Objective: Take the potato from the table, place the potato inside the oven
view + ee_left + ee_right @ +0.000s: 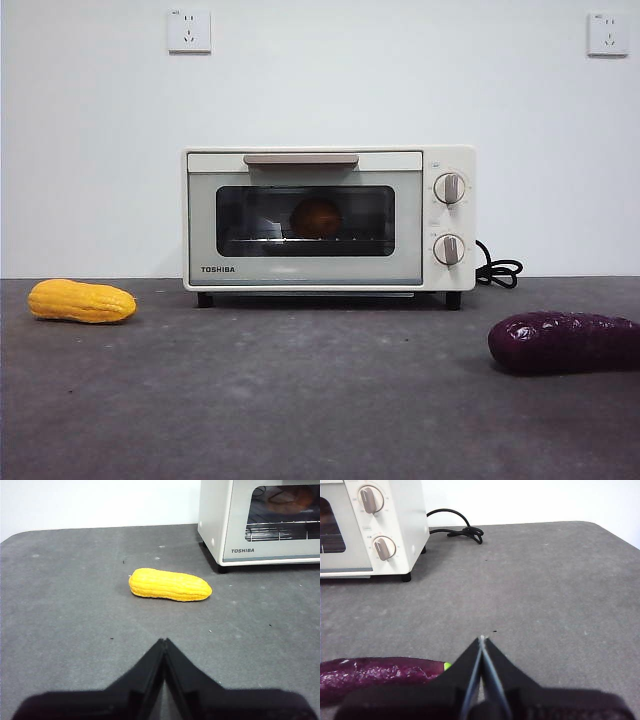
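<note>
The potato [316,218] sits inside the closed oven [328,218] at frame centre — dim behind the glass, apparently on the rack. Both the left gripper [163,641] and the right gripper [481,638] are pinched closed, empty.

Oven [330,220] — at the back of the table [300,400], centred, against the wall, door shut. Potato [316,217] — inside the oven, on its rack. Corn cob [81,301] — on the table, left of the oven, slightly forward. Purple vegetable [563,342] — right, nearer the front. Power cord [498,268] — behind the oven's right side
</note>
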Motion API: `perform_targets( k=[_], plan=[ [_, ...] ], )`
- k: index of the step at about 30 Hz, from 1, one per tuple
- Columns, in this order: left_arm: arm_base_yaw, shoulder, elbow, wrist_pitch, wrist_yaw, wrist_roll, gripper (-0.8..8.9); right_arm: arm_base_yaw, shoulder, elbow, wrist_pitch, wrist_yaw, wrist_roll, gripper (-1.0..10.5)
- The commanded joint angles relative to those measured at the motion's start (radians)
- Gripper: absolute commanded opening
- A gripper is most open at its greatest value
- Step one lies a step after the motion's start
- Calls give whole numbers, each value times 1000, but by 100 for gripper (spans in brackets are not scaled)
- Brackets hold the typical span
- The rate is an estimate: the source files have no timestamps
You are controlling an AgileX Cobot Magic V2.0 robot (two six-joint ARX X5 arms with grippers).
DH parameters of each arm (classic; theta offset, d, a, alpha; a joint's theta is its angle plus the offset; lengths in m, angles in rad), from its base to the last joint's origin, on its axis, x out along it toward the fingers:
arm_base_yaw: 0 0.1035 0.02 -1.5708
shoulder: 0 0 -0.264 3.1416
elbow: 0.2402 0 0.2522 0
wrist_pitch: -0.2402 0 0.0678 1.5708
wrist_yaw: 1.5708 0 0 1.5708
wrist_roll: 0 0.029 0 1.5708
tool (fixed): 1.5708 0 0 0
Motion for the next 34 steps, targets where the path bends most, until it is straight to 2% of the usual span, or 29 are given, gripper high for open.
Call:
perform_targets(
  k=[1, 34],
  plan=[
    [3, 0, -10, 5, 3, 14, -4, 14, -2, -10, 6, 4, -6, 1],
    [3, 0, -10, 5, 3, 13, -4, 33, -2, -10, 6, 7, -6, 1]
  ],
)
